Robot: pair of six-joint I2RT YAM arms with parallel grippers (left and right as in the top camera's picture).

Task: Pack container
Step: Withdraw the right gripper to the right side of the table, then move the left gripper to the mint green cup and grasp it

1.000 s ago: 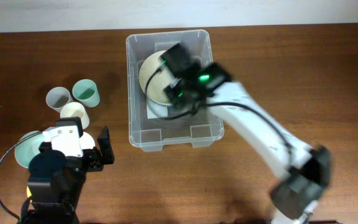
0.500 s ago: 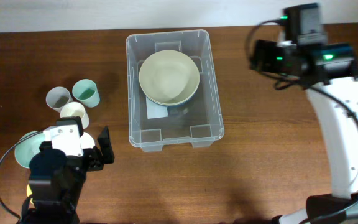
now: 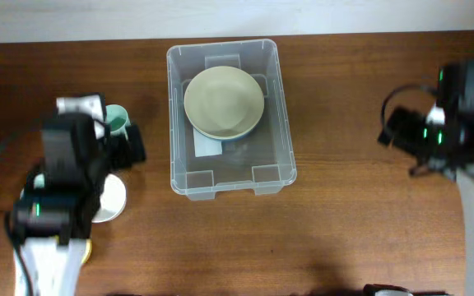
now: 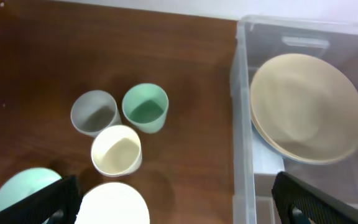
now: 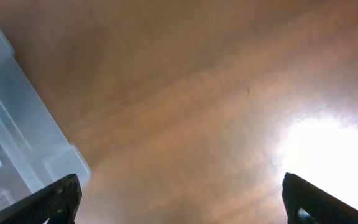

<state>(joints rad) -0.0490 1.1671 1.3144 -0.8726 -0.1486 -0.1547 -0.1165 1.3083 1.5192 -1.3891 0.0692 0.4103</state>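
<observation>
While both arms hang wide-jawed and empty, the left gripper (image 4: 174,186) hovers over a white dish (image 4: 112,205) and a mint bowl (image 4: 20,190). Just beyond stand the cream cup (image 4: 116,149), grey cup (image 4: 94,113) and green cup (image 4: 145,107), clustered close. Farther, at their 3 o'clock, the container (image 3: 229,168) holds a beige bowl (image 3: 223,101). The right gripper (image 5: 179,183) is moving at the container's 3 o'clock. Risk: closing on one cup, a finger could topple its neighbours.

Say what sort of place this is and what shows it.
Probably a robot lab bench set up for a dish-packing trial: a robot arm at each end of a wooden table, a clear container holding a beige bowl, and a green cup among loose tableware nearby.
</observation>
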